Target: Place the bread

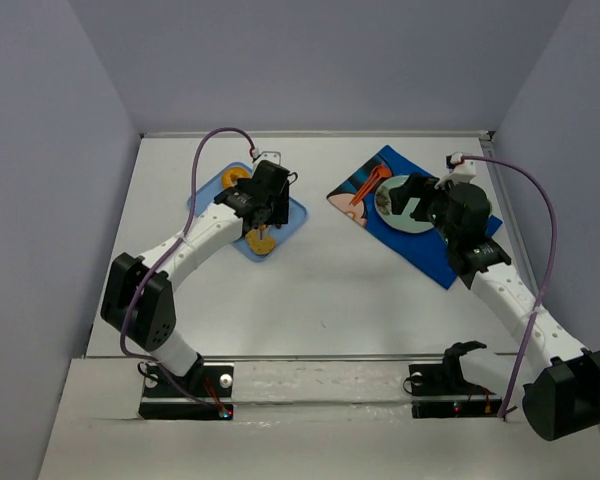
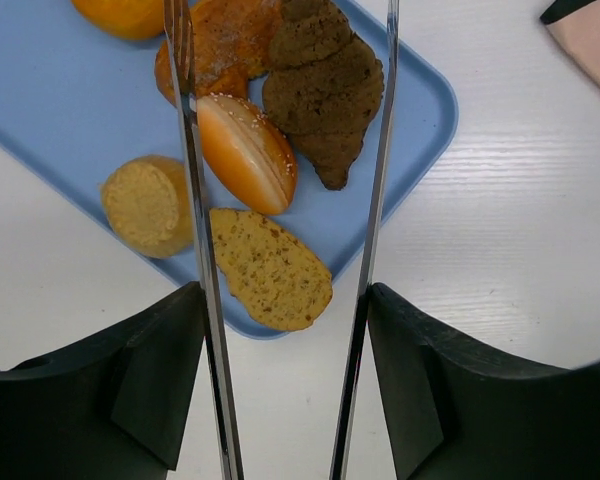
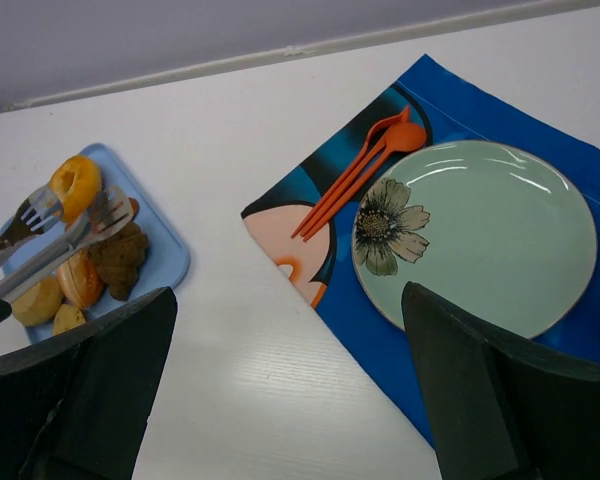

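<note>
The left gripper [image 2: 285, 300] has its fingers spread wide, each pressed against an arm of the tongs [image 2: 202, 250] it holds. The right gripper [image 3: 288, 300] gapes with nothing in it. Between the tong arms, on the blue tray [image 2: 415, 125], lie a tan slice [image 2: 270, 268], a glossy roll [image 2: 245, 150] and, just beside the roll, the bread [image 2: 325, 90]. Only the right wrist and top external views show the green plate [image 3: 480, 235] on its mat [image 3: 450, 90]. The bread's long axis runs along the tongs, with its tapered tip toward the gripper.
</note>
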You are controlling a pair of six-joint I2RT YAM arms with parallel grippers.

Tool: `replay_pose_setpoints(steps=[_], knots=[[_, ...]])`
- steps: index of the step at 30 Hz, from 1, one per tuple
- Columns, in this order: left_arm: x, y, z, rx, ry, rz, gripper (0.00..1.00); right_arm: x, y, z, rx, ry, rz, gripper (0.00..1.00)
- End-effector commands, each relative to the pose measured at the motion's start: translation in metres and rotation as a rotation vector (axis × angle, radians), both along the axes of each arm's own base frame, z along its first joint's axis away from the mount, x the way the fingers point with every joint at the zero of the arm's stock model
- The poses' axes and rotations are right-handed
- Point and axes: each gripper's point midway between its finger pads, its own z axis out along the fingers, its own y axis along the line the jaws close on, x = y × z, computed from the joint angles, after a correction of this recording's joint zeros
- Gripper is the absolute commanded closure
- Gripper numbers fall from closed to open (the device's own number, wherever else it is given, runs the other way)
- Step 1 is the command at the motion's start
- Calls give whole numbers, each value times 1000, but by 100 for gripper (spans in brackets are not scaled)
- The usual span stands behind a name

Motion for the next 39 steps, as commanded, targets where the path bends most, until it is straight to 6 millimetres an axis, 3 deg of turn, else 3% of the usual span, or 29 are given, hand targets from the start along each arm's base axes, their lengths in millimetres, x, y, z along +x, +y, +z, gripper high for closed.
replay_pose_setpoints(steps=[1, 10, 14, 17, 24, 29, 33, 35, 36, 39], knots=[[17, 1, 14, -13, -32, 12, 27, 5, -5, 12, -3, -47, -22, 0], [21, -16, -3, -65, 13, -50, 41, 8, -7, 7, -11, -34, -38, 0], [18, -14, -17, -44, 57, -45, 60, 8, -12, 6, -19, -25, -67, 0], [20, -15, -14, -53, 47, -40, 75, 6, -14, 10, -17, -36, -73, 0], [23, -21, 28, -126, -47, -46, 91, -4, -23, 21, -4, -65, -113, 0], [20, -35, 66, -220, -135, -99, 94, -14, -27, 23, 16, -67, -128, 0], [12, -62, 105, -296, -237, -203, 94, -26, -35, 25, 69, -78, -172, 0], [6, -86, 113, -329, -253, -292, 94, -35, -44, 27, 67, -84, -210, 0], [7, -109, 122, -381, -281, -366, 94, -40, -50, 30, 69, -93, -239, 0], [5, -146, 125, -441, -266, -486, 94, -46, -56, 39, 79, -122, -265, 0]])
